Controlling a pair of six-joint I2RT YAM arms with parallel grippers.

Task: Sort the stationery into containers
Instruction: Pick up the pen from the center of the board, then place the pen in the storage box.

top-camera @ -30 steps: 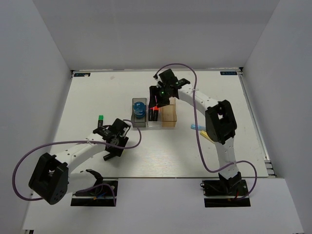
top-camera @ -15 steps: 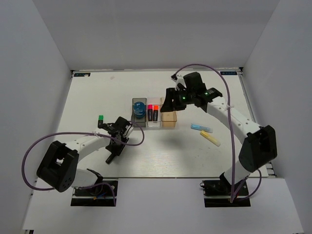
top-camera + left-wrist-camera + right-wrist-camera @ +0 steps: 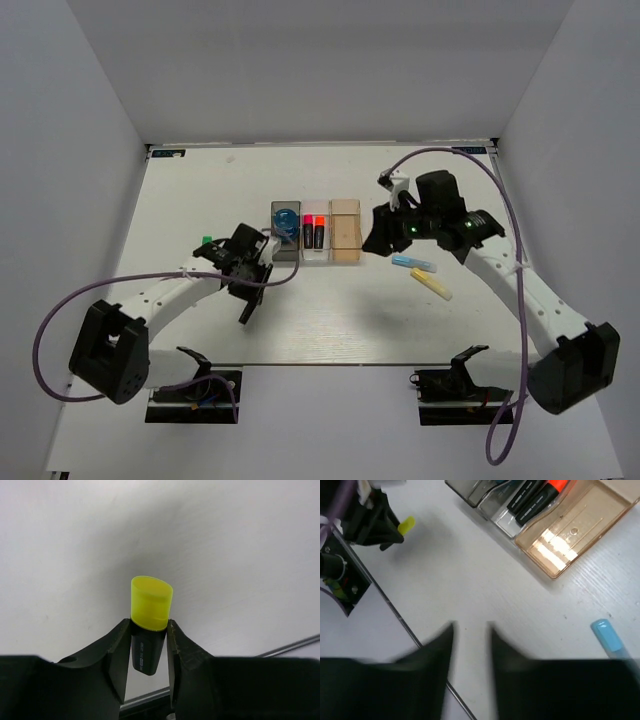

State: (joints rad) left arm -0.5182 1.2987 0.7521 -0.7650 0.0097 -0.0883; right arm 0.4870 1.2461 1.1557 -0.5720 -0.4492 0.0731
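My left gripper is shut on a black highlighter with a yellow end, held clear of the white table. In the top view that gripper hangs left of and nearer than the bins. The dark grey container holds a blue roll. The clear container holds two highlighters. The amber container is bare inside. My right gripper hovers just right of the amber bin, its blurred jaws slightly apart with nothing between them. A light-blue bar and a pale-yellow bar lie to its right.
A green-ended highlighter lies on the table just behind the left arm. The right wrist view shows the amber bin, the light-blue bar and the table's near edge. White walls enclose the table on three sides.
The right arm swung from over the bins to the right, toward the light-blue bar, and its jaws narrowed. The left gripper closed on the yellow-ended highlighter and shifted slightly toward the bins.
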